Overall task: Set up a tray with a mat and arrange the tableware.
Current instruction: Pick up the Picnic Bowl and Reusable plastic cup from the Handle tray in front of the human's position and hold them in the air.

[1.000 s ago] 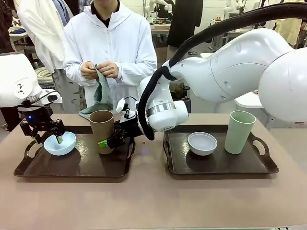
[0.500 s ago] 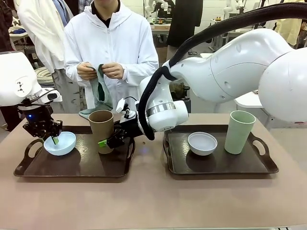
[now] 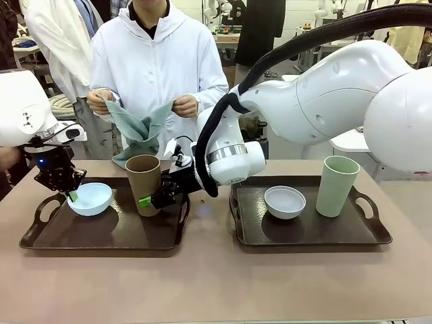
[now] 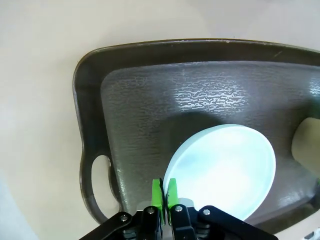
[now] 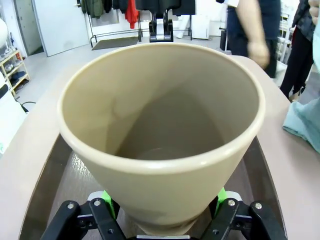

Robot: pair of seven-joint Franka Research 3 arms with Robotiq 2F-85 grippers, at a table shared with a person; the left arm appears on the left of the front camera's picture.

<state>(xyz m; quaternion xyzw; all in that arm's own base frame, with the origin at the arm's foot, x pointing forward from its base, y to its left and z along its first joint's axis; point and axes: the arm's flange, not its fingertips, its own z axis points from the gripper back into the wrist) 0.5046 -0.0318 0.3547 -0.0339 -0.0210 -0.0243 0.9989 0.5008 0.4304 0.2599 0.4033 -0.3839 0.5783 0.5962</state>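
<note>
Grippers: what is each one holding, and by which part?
Left gripper pinches the blue bowl by its rim; right gripper grips the brown tumbler low on its sides.

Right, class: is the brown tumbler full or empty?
Empty. The right wrist view looks at a slant into the brown tumbler, and its inner walls and bottom are bare, with nothing inside.
</note>
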